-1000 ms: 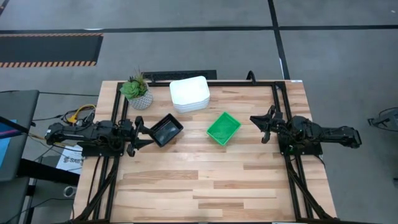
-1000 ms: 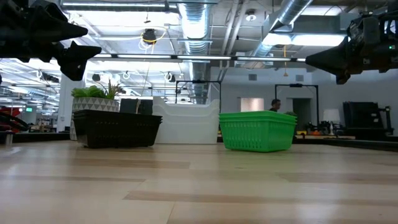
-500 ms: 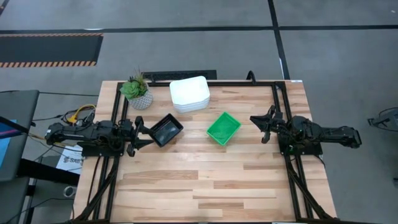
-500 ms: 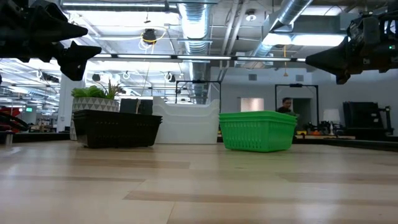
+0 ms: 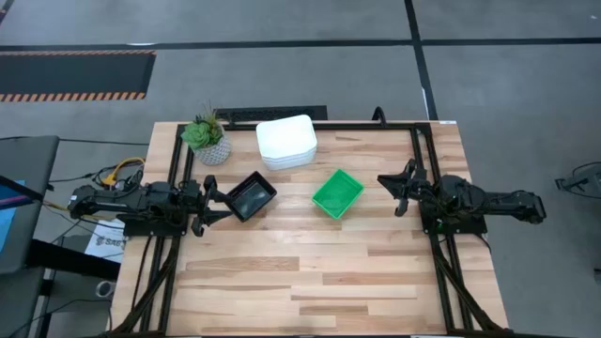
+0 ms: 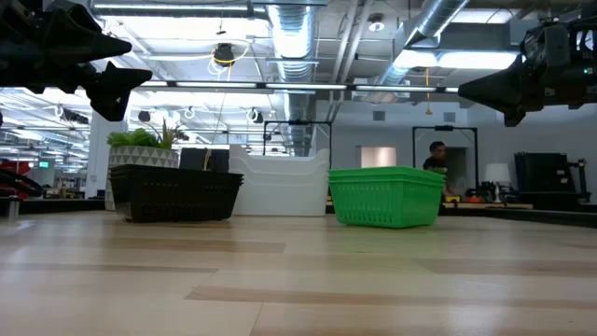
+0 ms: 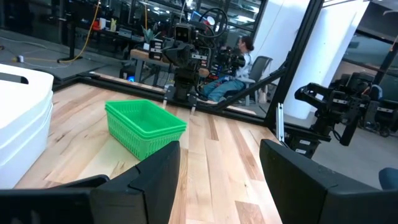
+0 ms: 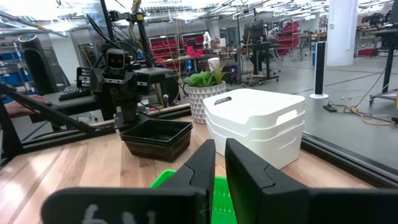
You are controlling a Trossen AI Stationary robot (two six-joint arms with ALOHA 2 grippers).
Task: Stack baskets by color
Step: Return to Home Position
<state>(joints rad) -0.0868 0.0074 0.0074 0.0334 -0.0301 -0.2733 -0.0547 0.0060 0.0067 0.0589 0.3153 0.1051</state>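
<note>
plastic mesh, light and a bit flexy: pinch a rim wall. green stack (image 5: 337, 192) mid-frame, black stack (image 5: 252, 196) to its left, white stack (image 5: 287, 142) above. left gripper (image 7: 219, 149) wide, right gripper (image 8: 219, 146) nearly closed, both empty.

Basket stacks (image 5: 287, 143) mid-table — plant (image 5: 207, 137) (left) behind

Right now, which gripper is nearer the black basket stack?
Left. The left gripper sits just beside the black basket stack; the right gripper is across the table, beyond the green stack.

Grey concrete floor (image 5: 282, 75), hazard-striped dark mat (image 5: 75, 73), exposed ceiling ducts (image 6: 289, 28), bright ceiling lights (image 6: 429, 58)
</note>
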